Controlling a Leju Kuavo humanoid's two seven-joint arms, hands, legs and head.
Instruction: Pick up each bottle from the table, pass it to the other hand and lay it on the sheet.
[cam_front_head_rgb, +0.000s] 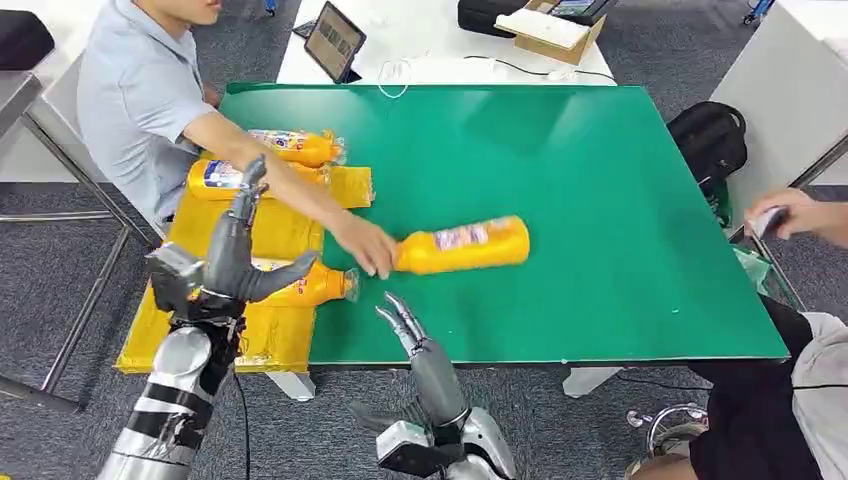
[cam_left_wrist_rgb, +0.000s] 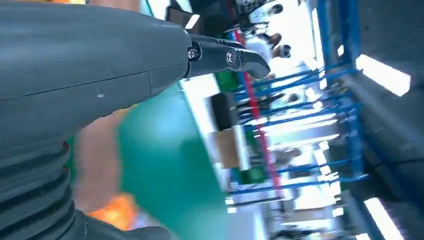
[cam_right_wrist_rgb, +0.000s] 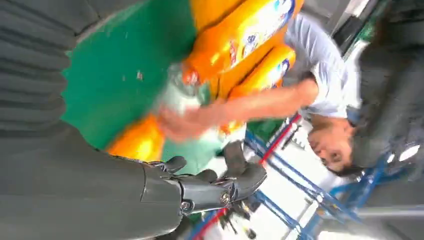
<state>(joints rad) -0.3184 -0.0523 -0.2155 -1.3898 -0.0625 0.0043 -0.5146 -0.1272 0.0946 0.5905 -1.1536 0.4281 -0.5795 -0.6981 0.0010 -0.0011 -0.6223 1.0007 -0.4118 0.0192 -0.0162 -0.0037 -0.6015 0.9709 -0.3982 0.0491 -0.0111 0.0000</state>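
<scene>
Grey fingers of the right hand (cam_front_head_rgb: 410, 330) are spread and hold nothing at the near edge of the green table (cam_front_head_rgb: 620, 250), with the left hand (cam_front_head_rgb: 235, 265) likewise open above the yellow sheet (cam_front_head_rgb: 285, 230). Beyond the right hand, an orange bottle (cam_front_head_rgb: 465, 245) lies on the table, long axis crosswise, neck toward the sheet. A person's hand (cam_front_head_rgb: 365, 245) covers its cap.

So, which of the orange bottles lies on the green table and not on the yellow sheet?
The orange bottle whose neck the person's hand touches, mid-table.
</scene>
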